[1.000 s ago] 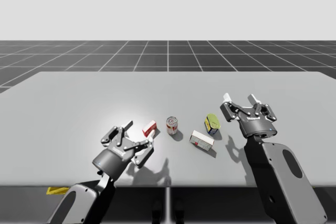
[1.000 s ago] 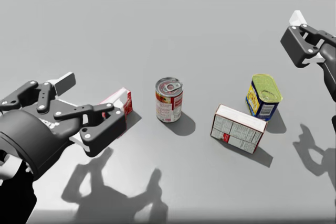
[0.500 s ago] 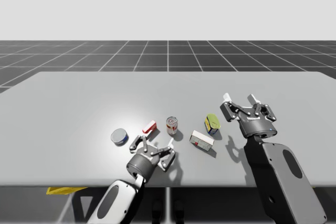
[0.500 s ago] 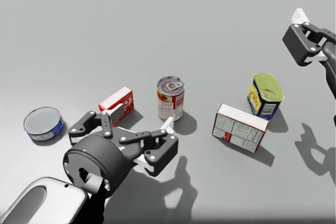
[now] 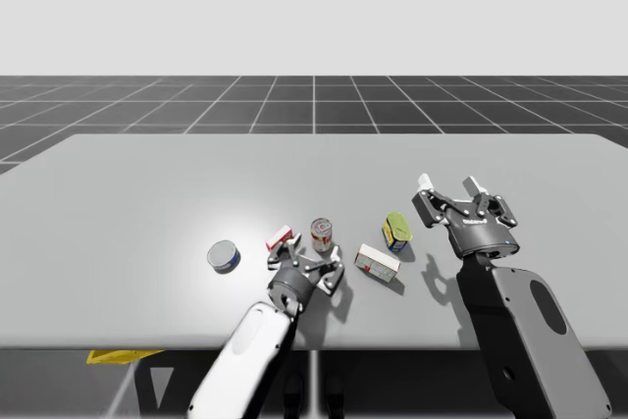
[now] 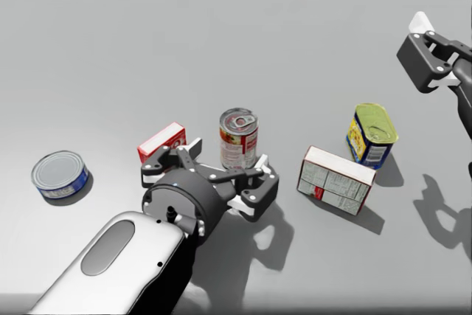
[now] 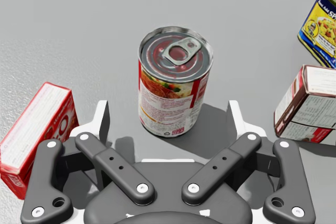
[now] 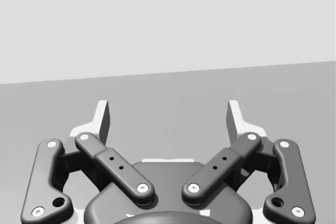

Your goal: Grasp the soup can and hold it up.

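Note:
The soup can [image 6: 238, 140], red and white with a pull-tab lid, stands upright in the middle of the table [image 5: 128, 203]. In the high view the soup can [image 5: 322, 234] sits just beyond my left gripper [image 5: 306, 255]. In the left wrist view the can [image 7: 175, 82] stands at the tips of my open left gripper [image 7: 168, 111], one finger on each side and neither touching it. My left gripper [image 6: 227, 154] is low over the table. My right gripper [image 5: 449, 186] hovers open and empty at the right, shown over bare table in its wrist view [image 8: 168, 111].
A red and white box [image 6: 161, 143] lies just left of my left gripper. A flat blue tin [image 6: 60, 175] sits further left. Right of the soup can lie a white box [image 6: 335, 179] and a yellow and blue rectangular can [image 6: 371, 135]. The table's front edge is close behind my left hand.
My left arm has swung right and forward from the table's left front to the soup can, uncovering the flat blue tin. My right arm has stayed still.

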Robot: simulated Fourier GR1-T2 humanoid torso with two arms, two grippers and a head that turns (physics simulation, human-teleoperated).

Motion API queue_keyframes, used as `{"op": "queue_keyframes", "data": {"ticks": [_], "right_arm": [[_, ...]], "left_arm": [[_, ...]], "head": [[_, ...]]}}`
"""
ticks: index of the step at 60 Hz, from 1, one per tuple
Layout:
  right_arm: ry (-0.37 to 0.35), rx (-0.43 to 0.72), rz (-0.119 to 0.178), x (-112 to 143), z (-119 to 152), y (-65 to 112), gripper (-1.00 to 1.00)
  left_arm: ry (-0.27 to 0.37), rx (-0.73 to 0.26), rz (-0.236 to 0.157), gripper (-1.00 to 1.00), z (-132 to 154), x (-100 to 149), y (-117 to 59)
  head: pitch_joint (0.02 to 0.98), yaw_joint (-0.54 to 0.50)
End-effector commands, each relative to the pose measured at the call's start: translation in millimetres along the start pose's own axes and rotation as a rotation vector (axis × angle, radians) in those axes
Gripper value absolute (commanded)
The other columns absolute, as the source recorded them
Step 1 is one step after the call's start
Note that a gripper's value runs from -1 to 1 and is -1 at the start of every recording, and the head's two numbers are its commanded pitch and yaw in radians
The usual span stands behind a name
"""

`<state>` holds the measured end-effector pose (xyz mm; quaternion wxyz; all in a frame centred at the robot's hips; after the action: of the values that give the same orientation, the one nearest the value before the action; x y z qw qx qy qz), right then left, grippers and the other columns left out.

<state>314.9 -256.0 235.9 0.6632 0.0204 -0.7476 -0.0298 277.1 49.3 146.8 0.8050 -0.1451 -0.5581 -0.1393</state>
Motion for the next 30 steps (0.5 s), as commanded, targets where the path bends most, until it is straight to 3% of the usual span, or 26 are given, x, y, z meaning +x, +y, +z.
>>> {"op": "queue_keyframes", "data": {"ticks": [1, 19, 30], "right_arm": [[-0.001, -0.001, -0.003, 0.6, 0.0, -0.8, -1.00], [-0.003, -0.001, -0.005, 1.4, 0.0, -1.5, -1.00], [-0.004, -0.002, -0.005, 1.4, 0.3, -1.8, -1.00]], "left_arm": [[0.007, 0.021, -0.012, -1.00, -21.2, 8.0, -5.0], [0.056, 0.042, -0.002, -1.00, -51.7, 8.9, -8.7], [0.063, 0.058, 0.000, -1.00, -55.8, 6.9, -9.3]], "head": [[0.811, -0.03], [0.815, -0.04], [0.816, -0.05]]}}
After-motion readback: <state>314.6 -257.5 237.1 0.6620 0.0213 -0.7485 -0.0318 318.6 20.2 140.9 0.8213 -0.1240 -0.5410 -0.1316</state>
